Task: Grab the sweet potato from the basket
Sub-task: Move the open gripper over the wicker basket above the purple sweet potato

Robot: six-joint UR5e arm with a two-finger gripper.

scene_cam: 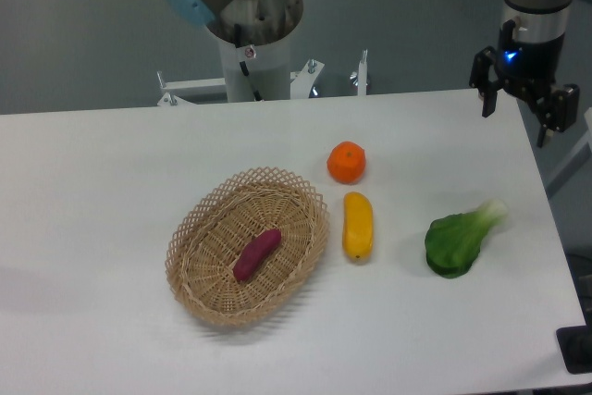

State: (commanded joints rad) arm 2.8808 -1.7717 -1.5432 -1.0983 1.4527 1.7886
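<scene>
A slim reddish-purple sweet potato (256, 254) lies slantwise in the middle of the oval tan wicker basket (202, 215), which sits on the white table left of centre. My gripper (515, 124) hangs far off at the upper right, above the table's far right edge, well away from the basket. Its two black fingers (484, 90) are spread apart with nothing between them.
A round orange fruit (346, 162) and a yellow oblong vegetable (358, 225) lie just right of the basket. A green leafy vegetable (460, 240) rests nearer the right edge. The arm's base column (252, 39) stands behind the table's back edge.
</scene>
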